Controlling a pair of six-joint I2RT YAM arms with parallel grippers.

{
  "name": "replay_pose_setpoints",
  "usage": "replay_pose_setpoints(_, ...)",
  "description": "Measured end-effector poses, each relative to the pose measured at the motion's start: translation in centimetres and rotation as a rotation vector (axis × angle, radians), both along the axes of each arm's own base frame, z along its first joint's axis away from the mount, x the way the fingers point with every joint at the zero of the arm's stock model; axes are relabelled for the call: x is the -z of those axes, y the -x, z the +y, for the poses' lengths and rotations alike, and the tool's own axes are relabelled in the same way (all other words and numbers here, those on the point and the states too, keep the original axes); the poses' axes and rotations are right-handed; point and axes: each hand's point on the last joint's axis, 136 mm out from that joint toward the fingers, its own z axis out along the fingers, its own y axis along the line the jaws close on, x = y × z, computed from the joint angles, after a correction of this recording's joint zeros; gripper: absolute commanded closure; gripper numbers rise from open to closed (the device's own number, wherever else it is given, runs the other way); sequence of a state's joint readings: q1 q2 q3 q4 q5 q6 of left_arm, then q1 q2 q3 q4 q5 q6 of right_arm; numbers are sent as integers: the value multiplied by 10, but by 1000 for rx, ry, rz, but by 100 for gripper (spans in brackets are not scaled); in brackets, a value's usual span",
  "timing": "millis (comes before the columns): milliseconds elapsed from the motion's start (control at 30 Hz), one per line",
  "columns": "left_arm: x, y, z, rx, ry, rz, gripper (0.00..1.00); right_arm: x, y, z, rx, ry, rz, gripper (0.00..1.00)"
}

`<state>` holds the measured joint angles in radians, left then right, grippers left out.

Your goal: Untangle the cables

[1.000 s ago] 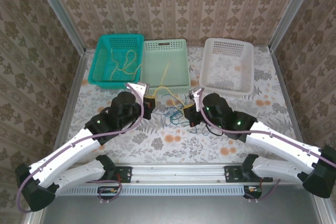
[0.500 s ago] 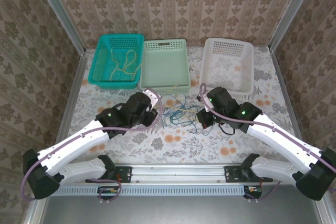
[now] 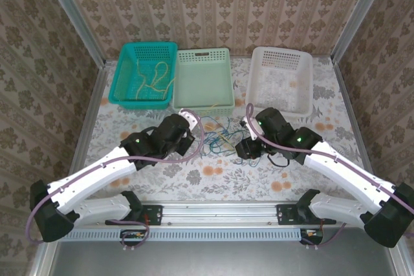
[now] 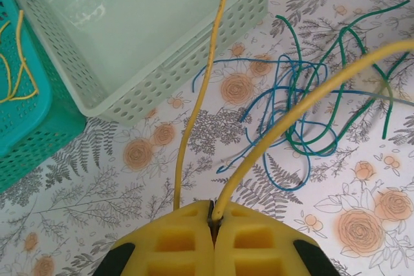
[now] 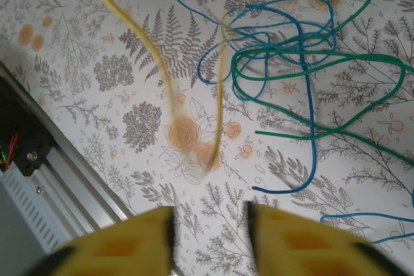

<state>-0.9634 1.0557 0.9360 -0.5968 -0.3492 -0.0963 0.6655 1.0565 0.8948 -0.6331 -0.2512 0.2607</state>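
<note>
The cables lie tangled on the flowered table between my two grippers: blue, green and yellow strands. My left gripper is shut on a yellow cable; one strand rises from the pinch to the upper right, and another runs up over the pale green basket. In the top view the left gripper sits just left of the tangle. My right gripper stands open with nothing between its pads, above bare table. A blurred yellow loop hangs ahead of it, beside blue and green strands.
Three baskets stand along the back: a teal one holding loose yellow cables, the pale green one, and a white one. The metal rail at the table's near edge lies clear of the right gripper.
My right gripper has opened and let go of the yellow cable, which now swings loose. Both arms have come down a little; the left stays shut on its yellow cable.
</note>
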Motion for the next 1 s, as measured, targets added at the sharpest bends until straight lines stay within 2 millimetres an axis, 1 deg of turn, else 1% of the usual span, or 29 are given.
replay_pose_setpoints(67, -5, 0, 1, 2, 22, -18, 100, -2, 1, -5, 12, -6, -21, 18)
replay_pose_setpoints(133, -12, 3, 3, 14, 63, -51, 100, -10, 2, -14, 47, -31, -64, 16)
replay_pose_setpoints(233, -21, 13, 7, 58, 133, -102, 100, -31, -3, -29, 121, -108, -133, 15)
replay_pose_setpoints(333, -27, 25, 4, 130, 202, -129, 100, -50, -13, -36, 189, -202, -170, 14)
replay_pose_setpoints(400, -28, 32, -2, 187, 239, -134, 100, -56, -19, -32, 207, -254, -171, 14)
replay_pose_setpoints(567, -27, 52, -24, 334, 318, -126, 100, -52, -31, -13, 214, -359, -115, 15)
replay_pose_setpoints(633, -28, 58, -31, 381, 346, -124, 100, -56, -38, -7, 220, -401, -108, 16)
replay_pose_setpoints(800, -42, 68, -46, 464, 410, -152, 100, -66, -50, 6, 230, -485, -95, 19)
replay_pose_setpoints(900, -51, 72, -52, 495, 445, -173, 100, -73, -55, 11, 237, -540, -93, 20)
replay_pose_setpoints(1000, -56, 73, -57, 513, 467, -186, 100, -76, -58, 15, 241, -576, -92, 21)
